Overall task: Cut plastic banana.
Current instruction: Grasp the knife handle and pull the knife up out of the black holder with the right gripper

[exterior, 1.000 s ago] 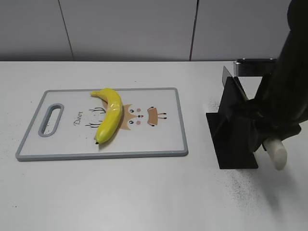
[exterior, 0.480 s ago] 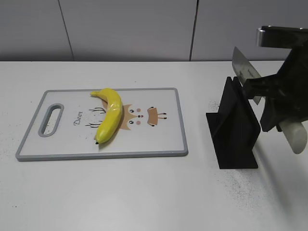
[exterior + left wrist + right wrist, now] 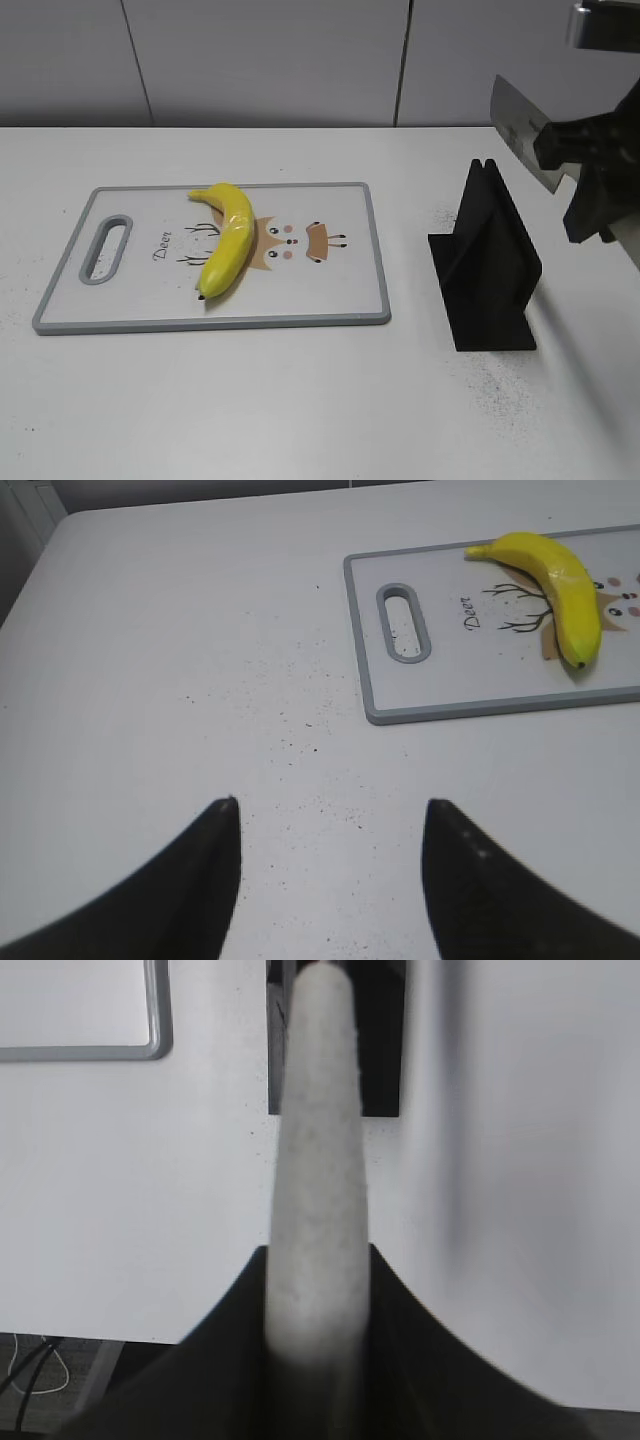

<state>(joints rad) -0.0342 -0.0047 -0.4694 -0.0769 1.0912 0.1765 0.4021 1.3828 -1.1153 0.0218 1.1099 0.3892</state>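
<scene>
The plastic banana [image 3: 228,250] is glossy yellow and lies on a white cutting board [image 3: 330,290] with a grey rim and a deer drawing. It also shows in the left wrist view [image 3: 560,580], on the board [image 3: 450,685]. My right gripper [image 3: 597,185] is shut on a knife's white handle [image 3: 320,1160] and holds it high at the right. The steel blade [image 3: 520,132] is in the air above the black knife stand [image 3: 490,260]. My left gripper [image 3: 330,805] is open and empty over bare table left of the board. It is outside the exterior view.
The black knife stand also shows under the handle in the right wrist view [image 3: 385,1040]. The white table is speckled with dark crumbs. A grey wall runs along the back. The table's near edge and cables below it show in the right wrist view.
My right gripper has lifted the knife up out of the stand's slot, up and to the right. The banana and the board have not moved.
</scene>
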